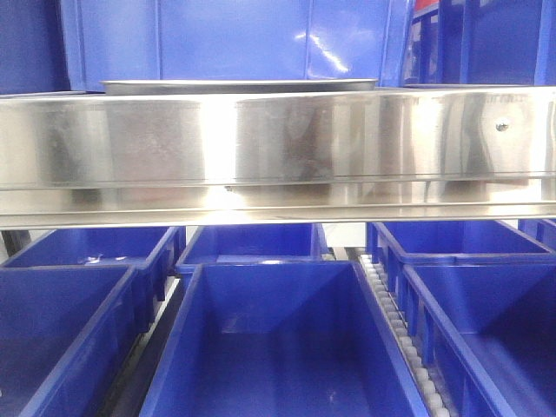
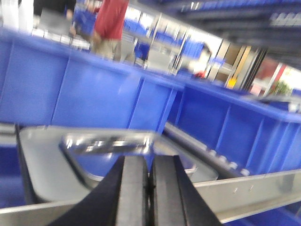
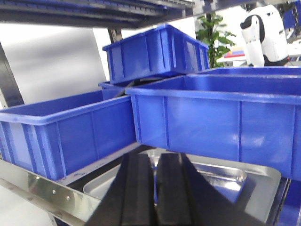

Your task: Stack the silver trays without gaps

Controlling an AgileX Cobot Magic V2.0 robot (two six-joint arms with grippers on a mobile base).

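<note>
Steel shelf (image 1: 278, 148), silver tray (image 1: 239, 85), blue bins (image 1: 234, 39)

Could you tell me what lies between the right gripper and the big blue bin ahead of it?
In the right wrist view, a silver tray lies on the shelf between the right gripper and the blue bin; the shut fingers overlap its near edge.

Left gripper (image 2: 149, 188): black fingers (image 2: 131, 193) pressed together, only a thin seam between them, nothing held; they reach up from the bottom edge of the left wrist view.
Right gripper (image 3: 154, 193): black fingers (image 3: 137, 193) side by side, jaws closed on nothing; they rise from the bottom edge of the right wrist view.
Front view: neither arm nor gripper visible.
</note>
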